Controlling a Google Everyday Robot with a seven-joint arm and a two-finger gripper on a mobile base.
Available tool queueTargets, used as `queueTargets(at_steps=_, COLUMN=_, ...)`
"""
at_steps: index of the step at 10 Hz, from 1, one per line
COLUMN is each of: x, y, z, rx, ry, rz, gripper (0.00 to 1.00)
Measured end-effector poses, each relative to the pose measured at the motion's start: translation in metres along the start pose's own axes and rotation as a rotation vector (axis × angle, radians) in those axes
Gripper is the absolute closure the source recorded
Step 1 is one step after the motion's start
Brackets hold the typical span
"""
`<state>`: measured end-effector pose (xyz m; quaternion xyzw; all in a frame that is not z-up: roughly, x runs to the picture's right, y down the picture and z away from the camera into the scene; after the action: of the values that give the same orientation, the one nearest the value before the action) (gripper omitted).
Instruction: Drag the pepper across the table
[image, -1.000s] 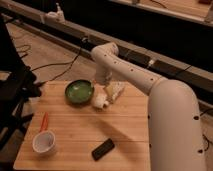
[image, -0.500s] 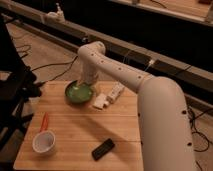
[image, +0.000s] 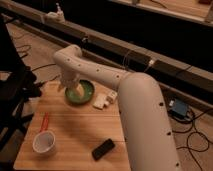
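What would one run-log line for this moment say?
gripper: over rim of green bowl | pepper: on table near white cup, apart from gripper | drag: not yet begun

Red-orange pepper (image: 45, 121); light planked-wood table (image: 75, 127); white cup (image: 44, 142); black block (image: 103, 149); pale gripper (image: 69, 88) over green bowl (image: 91, 90).

1. The one camera sits high on the robot, above and behind its white rounded arm (image: 142, 105), whose near end fills the lower right of the view.
2. It faces forward and steeply down at middle distance onto the light wooden plank worktop (image: 75, 125), with the floor beyond.
3. The gripper (image: 69, 87) appears far from the lens, at the worktop's far side over the left rim of the round green bowl (image: 86, 93).
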<state>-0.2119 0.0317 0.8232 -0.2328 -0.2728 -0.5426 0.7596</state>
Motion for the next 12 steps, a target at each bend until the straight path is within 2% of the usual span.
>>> queueTargets(at_steps=2, x=-0.029, y=-0.032, z=0.011, rx=0.010, ry=-0.034, rz=-0.101, gripper=0.20)
queueTargets(at_steps=3, x=-0.034, y=-0.036, z=0.011, rx=0.015, ry=-0.041, rz=-0.116, gripper=0.20)
queueTargets(at_steps=10, x=-0.032, y=-0.036, z=0.014, rx=0.016, ry=-0.040, rz=-0.112, gripper=0.20)
queueTargets(at_steps=11, x=-0.034, y=-0.041, z=0.021, rx=0.025, ry=-0.049, rz=-0.112, gripper=0.20)
queueTargets(at_steps=12, x=-0.038, y=-0.052, z=0.030, rx=0.050, ry=-0.058, rz=-0.104, gripper=0.20)
